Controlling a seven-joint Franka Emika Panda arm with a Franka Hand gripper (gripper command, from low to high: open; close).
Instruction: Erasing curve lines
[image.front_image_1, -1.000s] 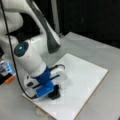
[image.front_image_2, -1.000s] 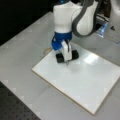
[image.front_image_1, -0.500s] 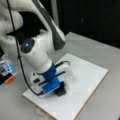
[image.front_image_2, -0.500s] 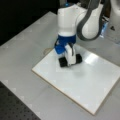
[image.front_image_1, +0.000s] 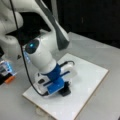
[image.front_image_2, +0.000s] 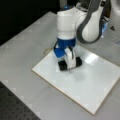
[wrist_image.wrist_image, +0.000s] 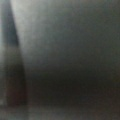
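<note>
The white board (image.front_image_1: 92, 75) (image.front_image_2: 100, 82) lies flat on the grey table in both front views. My gripper (image.front_image_1: 61, 86) (image.front_image_2: 68, 62), with its blue mount, stands upright over the part of the board nearest the arm. It is shut on a black block eraser (image.front_image_1: 65, 91) (image.front_image_2: 76, 62), which rests on the board's surface. No curve lines show on the board in either front view; the arm and eraser hide the spot beneath them. The wrist view gives only a grey blur.
A small blue and orange object (image.front_image_1: 7, 73) sits on the table at a front view's left. A round pale mark (image.front_image_2: 47, 52) lies just off the middle of one of the board's edges. Dark perforated matting (image.front_image_2: 15, 107) fills a front view's bottom left.
The gripper has slid the eraser across the board, away from the board's near corner and towards its middle. The arm leaned along with it.
</note>
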